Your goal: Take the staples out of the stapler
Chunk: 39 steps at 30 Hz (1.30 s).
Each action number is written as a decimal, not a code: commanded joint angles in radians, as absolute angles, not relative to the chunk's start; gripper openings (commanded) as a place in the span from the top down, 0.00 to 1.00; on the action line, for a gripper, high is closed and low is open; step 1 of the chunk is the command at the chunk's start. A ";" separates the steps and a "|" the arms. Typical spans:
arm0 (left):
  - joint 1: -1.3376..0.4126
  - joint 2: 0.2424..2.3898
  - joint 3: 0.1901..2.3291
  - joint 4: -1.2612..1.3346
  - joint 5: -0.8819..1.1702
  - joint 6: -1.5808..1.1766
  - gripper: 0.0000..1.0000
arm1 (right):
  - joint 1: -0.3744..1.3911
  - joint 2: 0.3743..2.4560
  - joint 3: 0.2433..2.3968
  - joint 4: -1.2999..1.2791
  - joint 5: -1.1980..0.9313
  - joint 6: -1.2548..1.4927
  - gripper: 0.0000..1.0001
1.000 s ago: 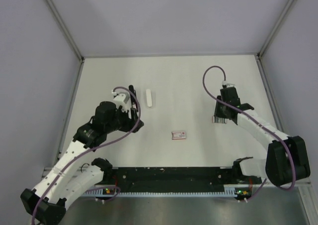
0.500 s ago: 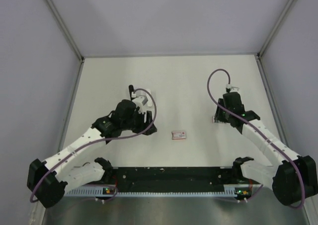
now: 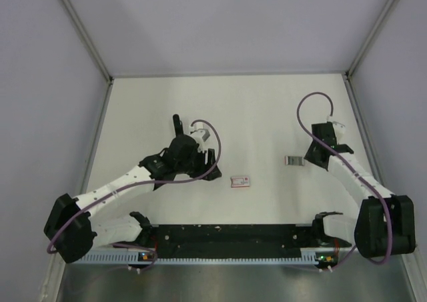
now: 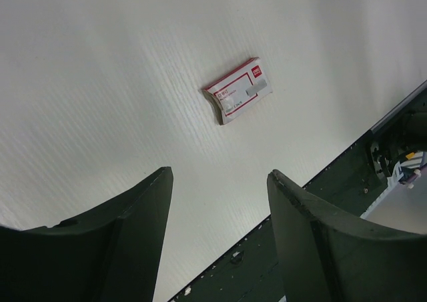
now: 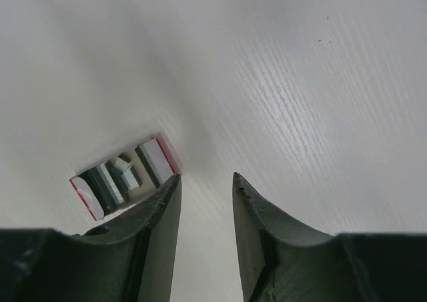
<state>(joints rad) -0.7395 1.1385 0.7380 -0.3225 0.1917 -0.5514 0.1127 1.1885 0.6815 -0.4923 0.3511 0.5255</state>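
Note:
A small red-edged tray (image 5: pixel 123 175) holds silvery-grey strips, the staples (image 5: pixel 120 171). It lies just left of my right gripper (image 5: pixel 205 177), which is open with a narrow gap and empty. In the top view the tray (image 3: pixel 293 161) sits left of the right gripper (image 3: pixel 309 159). My left gripper (image 4: pixel 220 174) is open and empty, above bare table. In the top view the left gripper (image 3: pixel 209 160) is left of centre. The stapler may be at least partly hidden under the left wrist, but I cannot tell it apart for certain.
A small red-and-white box (image 4: pixel 238 91) lies on the table beyond the left fingers, and shows at centre in the top view (image 3: pixel 240 181). The black base rail (image 3: pixel 233 235) runs along the near edge. Grey walls enclose the white table (image 3: pixel 253 109).
My left arm has swung right and now covers the spot where the white object lay. My right gripper has drawn back to the right, off the tray, which stays on the table.

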 commanded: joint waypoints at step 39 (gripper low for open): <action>-0.752 1.164 0.672 -0.189 0.232 -0.558 0.36 | 0.049 1.362 0.667 -0.304 0.169 0.488 0.71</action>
<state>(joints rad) -0.7483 1.1671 0.6800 -0.2321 0.2207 -0.5560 0.0578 1.3567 0.6674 -0.3351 0.1814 0.4980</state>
